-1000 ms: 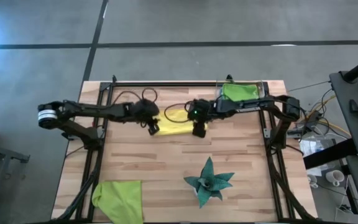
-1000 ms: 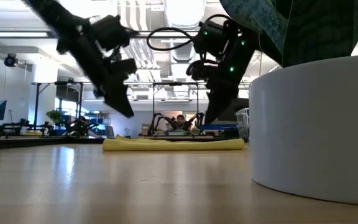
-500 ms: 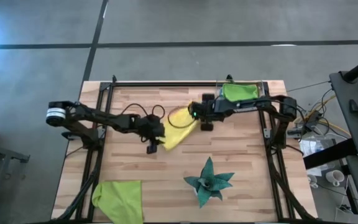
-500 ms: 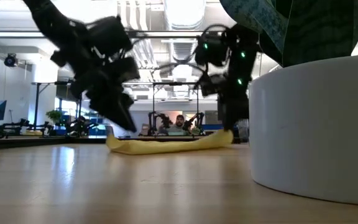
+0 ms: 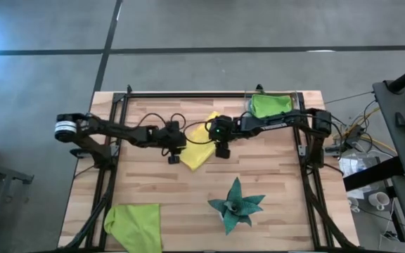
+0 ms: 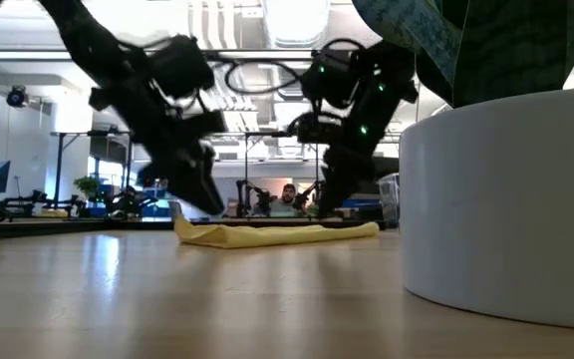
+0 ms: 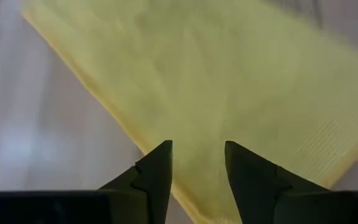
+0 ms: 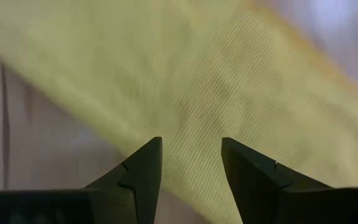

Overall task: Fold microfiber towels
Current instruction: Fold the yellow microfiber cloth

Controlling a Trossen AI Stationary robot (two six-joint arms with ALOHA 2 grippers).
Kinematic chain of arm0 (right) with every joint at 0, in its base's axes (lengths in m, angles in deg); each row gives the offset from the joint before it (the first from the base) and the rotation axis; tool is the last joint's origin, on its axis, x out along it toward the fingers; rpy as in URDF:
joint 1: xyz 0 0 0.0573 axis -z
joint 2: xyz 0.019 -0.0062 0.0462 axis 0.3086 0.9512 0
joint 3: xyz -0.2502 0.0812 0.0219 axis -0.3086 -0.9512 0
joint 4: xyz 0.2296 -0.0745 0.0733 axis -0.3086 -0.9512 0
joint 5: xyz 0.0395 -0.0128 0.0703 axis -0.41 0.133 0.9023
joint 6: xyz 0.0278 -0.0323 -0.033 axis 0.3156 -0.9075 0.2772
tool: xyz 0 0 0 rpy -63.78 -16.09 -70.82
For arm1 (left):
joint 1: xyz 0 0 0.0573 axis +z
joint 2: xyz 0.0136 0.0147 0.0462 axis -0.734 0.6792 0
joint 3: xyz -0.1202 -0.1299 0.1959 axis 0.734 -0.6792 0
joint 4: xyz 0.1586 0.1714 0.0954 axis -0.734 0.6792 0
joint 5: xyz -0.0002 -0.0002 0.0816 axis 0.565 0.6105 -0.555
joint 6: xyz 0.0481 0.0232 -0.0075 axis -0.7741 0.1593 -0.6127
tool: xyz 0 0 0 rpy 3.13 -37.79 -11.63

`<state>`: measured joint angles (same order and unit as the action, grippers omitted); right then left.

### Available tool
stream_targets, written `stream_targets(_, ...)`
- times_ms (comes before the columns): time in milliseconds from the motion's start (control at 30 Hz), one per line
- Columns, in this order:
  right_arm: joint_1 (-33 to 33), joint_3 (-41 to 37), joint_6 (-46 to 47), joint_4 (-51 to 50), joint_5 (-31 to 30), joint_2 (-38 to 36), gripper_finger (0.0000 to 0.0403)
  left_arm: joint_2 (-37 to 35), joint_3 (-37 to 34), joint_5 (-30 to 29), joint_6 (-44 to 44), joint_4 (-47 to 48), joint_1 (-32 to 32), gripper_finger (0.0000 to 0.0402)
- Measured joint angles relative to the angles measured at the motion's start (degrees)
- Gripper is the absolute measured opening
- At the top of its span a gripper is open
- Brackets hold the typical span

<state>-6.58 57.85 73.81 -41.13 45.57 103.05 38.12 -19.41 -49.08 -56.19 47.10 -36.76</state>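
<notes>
Yellow towel (image 5: 201,143) lies flat on the table (image 5: 153,190), folded, near the middle of the far half, set at a slant: one end toward the far side, the other toward the near side. In the low view it is a thin yellow strip (image 6: 277,233) on the wood. A second ago it lay straight across between the two arms; half a second ago one end was lifted; now it is down again and turned.

Left gripper (image 5: 174,159) sits at the towel's near-left corner, arm reaching in from the left edge. Its wrist view shows the jaws apart over the yellow weave (image 7: 216,81), nothing pinched between them. It has drifted slightly toward the middle since the earlier frame.

Right gripper (image 5: 222,151) is at the towel's right edge, arm reaching in from the right. Jaws apart over the cloth (image 8: 229,93), clamped on nothing. Half a second ago it was farther back, by the far end of the towel; now nearer the table's middle.

Green towel (image 5: 270,104) lies at the far right corner of the table, unchanged. Second green towel (image 5: 133,223) lies rumpled at the near left corner, unchanged.

Teal star-shaped object (image 5: 238,204) stands on the near half, right of centre, well apart from the yellow towel. In the low view it is a white pot (image 6: 506,209) close to the lens.

A person (image 6: 287,195) sits in the room beyond.
</notes>
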Motion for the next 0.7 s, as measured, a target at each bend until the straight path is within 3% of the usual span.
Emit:
stream_targets(133,1.2,-0.4,-4.7,-0.6,-3.0,2.7,0.0164,4.3,0.7,5.0,0.7,2.4,-1.2,0.0132)
stream_targets(267,3.8,1.2,-14.9,-0.1,-13.1,4.5,0.0164,5.0,2.8,12.1,4.4,4.5,-3.8,0.0132)
stream_targets(333,4.6,2.9,-17.4,-1.5,-17.6,4.8,0.0163,3.5,3.7,11.9,4.6,6.2,-4.8,0.0132)
stream_targets(400,5.1,4.8,-17.8,-3.5,-18.3,3.9,0.0161,1.3,5.5,9.3,4.6,6.6,-5.0,0.0132)
stream_targets(467,5.1,6.3,-16.1,-5.2,-16.8,2.0,0.016,-1.1,6.1,3.8,4.5,7.1,-4.4,0.0132)
stream_targets(567,4.9,6.2,-9.6,-6.5,-9.0,-0.2,0.0161,-3.5,6.1,-3.7,3.7,5.0,-1.8,0.0132)
stream_targets(700,5.3,3.7,3.0,-4.0,2.5,-1.2,0.0169,-3.9,5.8,-4.3,6.1,-2.9,5.6,0.0132)
